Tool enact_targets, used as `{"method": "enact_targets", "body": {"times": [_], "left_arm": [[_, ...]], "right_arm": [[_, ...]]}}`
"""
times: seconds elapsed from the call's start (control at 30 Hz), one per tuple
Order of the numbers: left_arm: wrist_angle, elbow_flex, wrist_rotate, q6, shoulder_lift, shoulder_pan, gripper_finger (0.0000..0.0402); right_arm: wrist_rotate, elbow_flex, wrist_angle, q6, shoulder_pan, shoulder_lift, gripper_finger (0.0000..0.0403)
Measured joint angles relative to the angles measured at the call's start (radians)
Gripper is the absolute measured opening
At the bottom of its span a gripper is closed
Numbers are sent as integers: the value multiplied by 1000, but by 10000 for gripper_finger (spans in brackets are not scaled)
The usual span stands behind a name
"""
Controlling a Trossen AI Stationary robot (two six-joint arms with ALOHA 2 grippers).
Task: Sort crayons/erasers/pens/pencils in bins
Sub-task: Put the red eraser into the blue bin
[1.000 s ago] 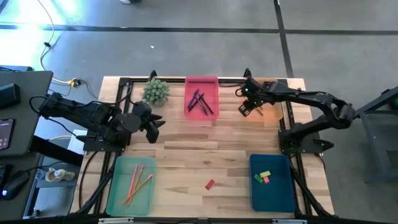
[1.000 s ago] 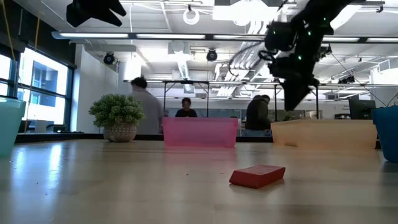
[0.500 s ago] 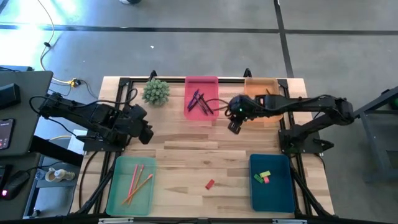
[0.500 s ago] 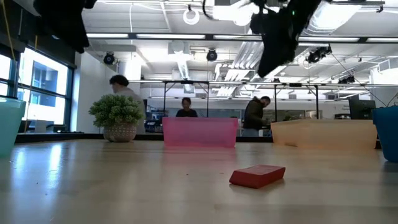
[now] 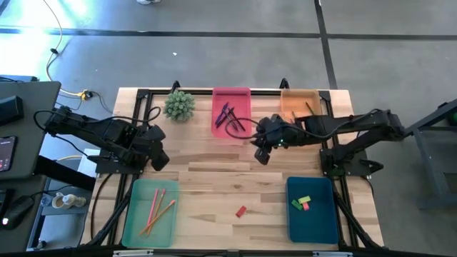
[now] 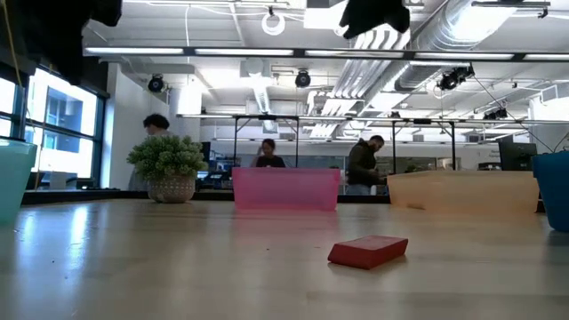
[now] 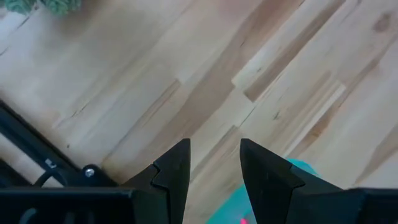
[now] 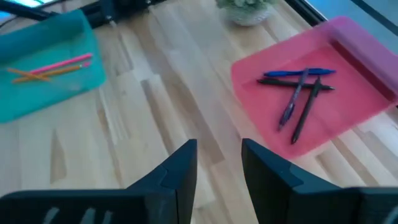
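The right gripper (image 5: pixel 261 152) hangs over the middle of the table (image 5: pixel 214 175), just in front of the pink bin (image 5: pixel 232 132), its fingers (image 8: pixel 177 171) parted with a narrow gap and nothing between them. The left gripper (image 5: pixel 158 158) sits near the table's left edge, above the far end of the green bin (image 5: pixel 132 214); its fingers (image 7: pixel 174 171) also stand slightly apart and empty over bare wood. The pens (image 8: pixel 298 102), blue, purple and black, lie crossed in the pink bin. The pencils (image 5: pixel 158 208), pink and orange, lie in the green bin. In the blue bin (image 5: pixel 314 225) at the front right rest three erasers (image 5: pixel 303 203), two green ones and a pink one, touching or nearly so. A fourth, red eraser (image 6: pixel 367 252) lies loose on the table between the green and blue bins. The orange bin (image 5: pixel 289 100) at the far right holds a thin stick, probably a crayon (image 5: pixel 309 107), though it is too small to be sure. A plant (image 5: pixel 178 105) stands at the far left, beside the pink bin.
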State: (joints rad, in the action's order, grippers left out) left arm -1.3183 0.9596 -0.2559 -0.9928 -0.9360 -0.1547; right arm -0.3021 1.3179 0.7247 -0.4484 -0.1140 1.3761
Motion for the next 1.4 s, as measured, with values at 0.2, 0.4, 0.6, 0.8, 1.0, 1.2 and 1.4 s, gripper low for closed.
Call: {"method": "enact_targets", "body": {"times": [0.2,0.4,0.6,0.8,1.0,1.2,1.4], "left_arm": [[-24,0,-17,6,0,0,127],[-24,0,-25,10,1,0,127],[-24,0,-27,35,0,0,127],[-23,0,-36,35,0,0,127],[-22,0,-36,28,0,0,127],[-19,0,-38,-8,0,0,127],[-18,0,-44,-87,0,0,127]], "right_arm": [[-13,149,77,2,-72,126,118],[-10,286,261,1,-135,265,118],[41,387,342,11,-211,385,118],[48,422,347,11,-281,443,118],[54,422,347,7,-325,466,118],[162,422,307,114,-348,490,118],[246,422,295,192,-375,543,147]]}}
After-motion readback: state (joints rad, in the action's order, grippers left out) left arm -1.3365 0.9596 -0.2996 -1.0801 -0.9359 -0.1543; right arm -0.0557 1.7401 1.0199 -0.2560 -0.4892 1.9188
